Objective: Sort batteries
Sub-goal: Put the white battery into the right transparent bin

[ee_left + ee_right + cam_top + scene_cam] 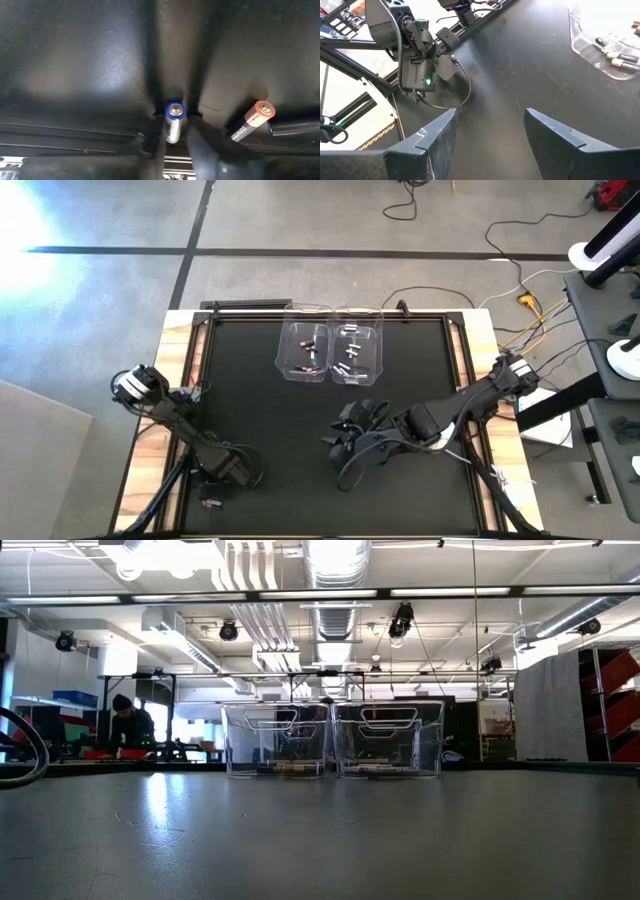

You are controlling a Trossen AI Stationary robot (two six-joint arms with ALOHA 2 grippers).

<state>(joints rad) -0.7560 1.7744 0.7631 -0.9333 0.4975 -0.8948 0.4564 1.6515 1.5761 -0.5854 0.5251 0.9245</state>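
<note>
Tabletop (300,440), lower left of the high view: left hand (172,131) is clenched on a silver-white battery (173,125). Step in hand: pick-up. Next move, likely: lift and bring to the right hand for a handover. Right hand (490,135) waits released. The left wrist view shows the copper-topped battery (252,120) beside.

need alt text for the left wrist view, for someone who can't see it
Close-up of the left gripper with its two dark fingers closed around a silver battery with a blue-ringed end, low over a black table mat. Beside it lies a black-and-copper battery, apart from the fingers and untouched.
</note>
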